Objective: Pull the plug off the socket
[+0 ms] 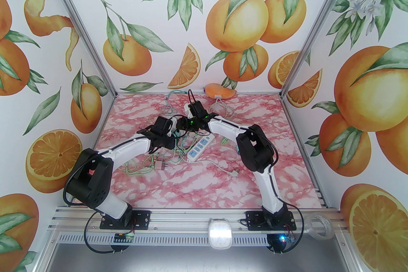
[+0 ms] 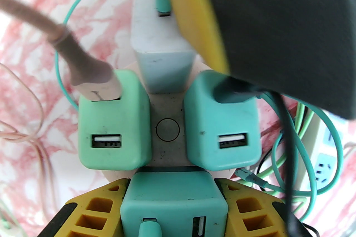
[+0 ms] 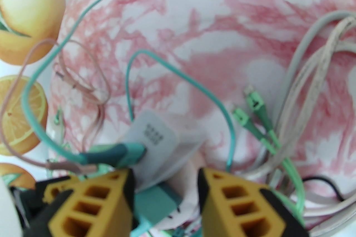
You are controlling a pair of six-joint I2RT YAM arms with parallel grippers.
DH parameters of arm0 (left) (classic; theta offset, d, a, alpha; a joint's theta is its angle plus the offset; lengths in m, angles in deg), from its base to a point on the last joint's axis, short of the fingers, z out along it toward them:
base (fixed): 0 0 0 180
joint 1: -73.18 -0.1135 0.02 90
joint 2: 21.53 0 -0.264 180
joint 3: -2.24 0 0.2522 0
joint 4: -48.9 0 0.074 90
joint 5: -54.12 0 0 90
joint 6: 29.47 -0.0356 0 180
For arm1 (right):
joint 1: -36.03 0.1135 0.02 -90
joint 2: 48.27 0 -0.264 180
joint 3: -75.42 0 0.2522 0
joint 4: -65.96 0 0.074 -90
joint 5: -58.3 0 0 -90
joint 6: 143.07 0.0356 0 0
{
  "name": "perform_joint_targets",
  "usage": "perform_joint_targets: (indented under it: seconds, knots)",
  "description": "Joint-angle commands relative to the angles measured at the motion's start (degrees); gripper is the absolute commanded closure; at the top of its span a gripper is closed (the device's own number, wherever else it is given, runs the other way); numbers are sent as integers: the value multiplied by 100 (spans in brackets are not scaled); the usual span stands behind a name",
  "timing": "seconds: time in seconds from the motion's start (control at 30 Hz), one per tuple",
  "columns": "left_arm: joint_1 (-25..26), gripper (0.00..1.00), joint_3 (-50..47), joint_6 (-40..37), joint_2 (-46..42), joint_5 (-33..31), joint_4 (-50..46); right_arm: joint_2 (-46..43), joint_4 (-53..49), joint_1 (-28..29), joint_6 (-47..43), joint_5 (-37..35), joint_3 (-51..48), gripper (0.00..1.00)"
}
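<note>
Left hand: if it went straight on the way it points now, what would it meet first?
The nearest teal charger sits between the fingers of the left hand. Beyond it, probably the round socket face, then the white charger; depth is unclear.

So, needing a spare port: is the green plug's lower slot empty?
Empty: green plug has a bare slot; brown cable takes the other.
</note>
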Motion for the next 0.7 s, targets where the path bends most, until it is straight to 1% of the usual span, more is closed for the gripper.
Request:
perform_joint_targets:
  seconds: [0.0, 0.1, 0.27, 0.33, 0.53, 0.67]
  knots:
    - [180, 66, 290, -361, -135, -235, 139, 391, -1133, 47, -176, -462, -233, 57]
    - [114, 66, 289, -303, -177, -149, 104, 392, -1134, 48, -176, -460, -234, 57]
    - [-391, 66, 246, 182, -312, 916, 207, 392, -1131, 48, -179, -452, -233, 57]
    - [-562, 65, 262, 319, -341, 1219, 224, 384, -1142, 53, -186, -451, -233, 57]
    - [-879, 65, 246, 580, -412, 1699, 295, 384, -1144, 55, -222, -452, -242, 57]
    - [-864, 65, 284, 524, -385, 1646, 267, 401, -1144, 47, -230, -435, -236, 57]
